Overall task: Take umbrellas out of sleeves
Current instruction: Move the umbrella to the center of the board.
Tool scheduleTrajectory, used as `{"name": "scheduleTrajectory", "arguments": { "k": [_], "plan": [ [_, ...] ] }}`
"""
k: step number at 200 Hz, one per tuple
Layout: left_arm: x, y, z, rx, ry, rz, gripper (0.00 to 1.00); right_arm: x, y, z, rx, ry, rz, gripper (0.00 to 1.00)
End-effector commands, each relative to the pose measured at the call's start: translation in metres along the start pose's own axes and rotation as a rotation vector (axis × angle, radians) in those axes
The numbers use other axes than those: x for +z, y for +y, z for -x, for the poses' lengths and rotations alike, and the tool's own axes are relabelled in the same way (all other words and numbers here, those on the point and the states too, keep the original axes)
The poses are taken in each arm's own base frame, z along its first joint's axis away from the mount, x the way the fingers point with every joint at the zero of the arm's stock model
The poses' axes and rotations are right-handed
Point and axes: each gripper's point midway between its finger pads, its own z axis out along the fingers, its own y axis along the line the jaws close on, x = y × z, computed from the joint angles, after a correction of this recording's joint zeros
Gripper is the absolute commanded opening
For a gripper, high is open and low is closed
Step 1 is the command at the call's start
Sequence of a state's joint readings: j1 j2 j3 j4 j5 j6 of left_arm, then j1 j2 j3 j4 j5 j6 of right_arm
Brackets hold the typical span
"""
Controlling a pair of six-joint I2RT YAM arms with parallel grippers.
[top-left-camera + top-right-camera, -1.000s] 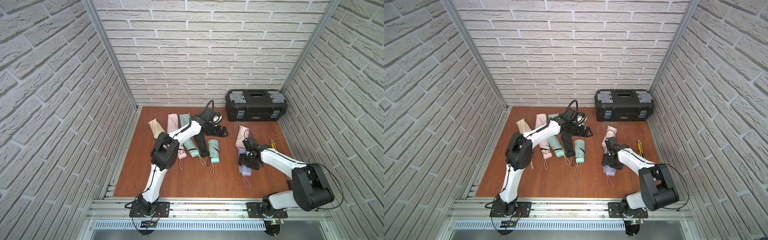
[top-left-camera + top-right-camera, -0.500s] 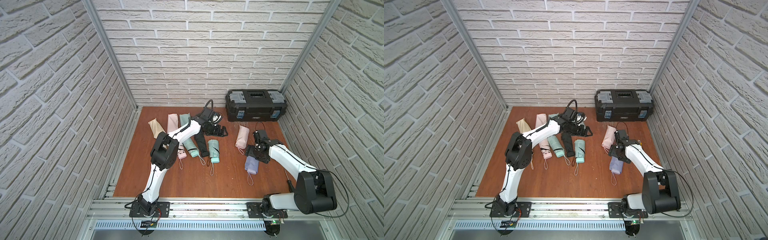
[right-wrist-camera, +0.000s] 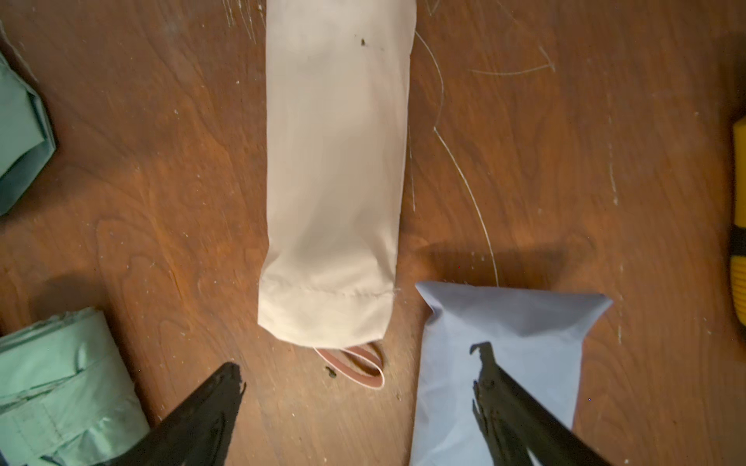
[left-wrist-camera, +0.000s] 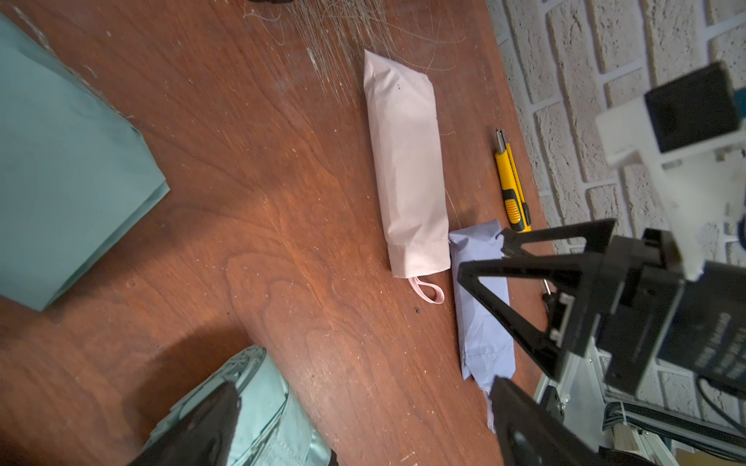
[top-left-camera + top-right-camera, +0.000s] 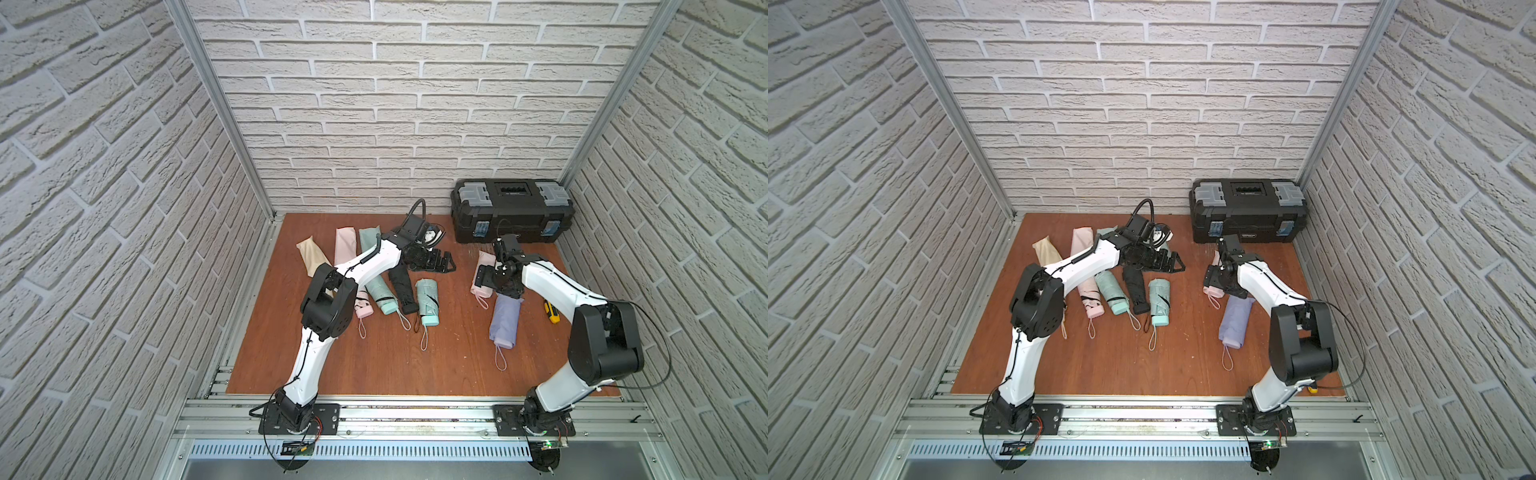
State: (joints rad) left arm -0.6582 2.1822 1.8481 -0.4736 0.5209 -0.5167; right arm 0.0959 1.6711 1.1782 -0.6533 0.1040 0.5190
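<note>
Beneath right tool (image 3: 357, 363), lilac sleeve (image 3: 524, 322) front-to-back.

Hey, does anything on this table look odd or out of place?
A yellow utility knife lies beside the lilac sleeve. It looks out of place among this gear, and its blade tip seems to stick out. Nothing else stands out.

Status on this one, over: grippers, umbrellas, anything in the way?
Open, empty: left gripper, right gripper. Right hovers at pink sleeve mouth, lilac sleeve beside; both full. Yellow utility knife aside, not blocking.
</note>
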Motion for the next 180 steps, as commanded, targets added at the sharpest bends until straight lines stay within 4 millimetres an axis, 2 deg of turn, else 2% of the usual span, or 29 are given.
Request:
{"name": "scheduleTrajectory", "arguments": {
  "k": [1, 32, 58, 96, 115, 120, 131, 180],
  "plan": [
    [-0.001, 0.005, 0.002, 0.005, -0.016, 0.0, 0.98, 0.008, 0.012, 0.017, 0.007, -0.01, 0.004, 0.93],
    [-0.01, 0.013, 0.004, -0.013, -0.046, 0.022, 0.98, 0.033, 0.022, 0.024, 0.008, 0.032, 0.003, 0.91],
    [-0.019, 0.021, 0.006, -0.059, -0.079, 0.0, 0.98, 0.049, 0.019, 0.024, 0.004, 0.048, -0.042, 0.86],
    [-0.026, 0.032, 0.005, -0.08, -0.086, 0.02, 0.98, 0.054, 0.027, 0.02, -0.084, 0.046, -0.084, 0.74],
    [-0.027, 0.034, 0.005, -0.079, -0.087, 0.027, 0.98, 0.05, 0.035, 0.008, -0.134, 0.047, -0.084, 0.67],
    [-0.027, 0.034, 0.006, -0.081, -0.087, 0.029, 0.98, 0.049, 0.038, 0.005, -0.154, 0.046, -0.082, 0.61],
    [-0.028, 0.036, 0.006, -0.081, -0.087, 0.034, 0.98, 0.046, 0.045, -0.005, -0.2, 0.047, -0.085, 0.55],
    [-0.033, 0.042, 0.006, -0.086, -0.094, 0.049, 0.98, 0.038, 0.056, -0.059, -0.364, 0.068, -0.092, 0.53]
  ]
}}
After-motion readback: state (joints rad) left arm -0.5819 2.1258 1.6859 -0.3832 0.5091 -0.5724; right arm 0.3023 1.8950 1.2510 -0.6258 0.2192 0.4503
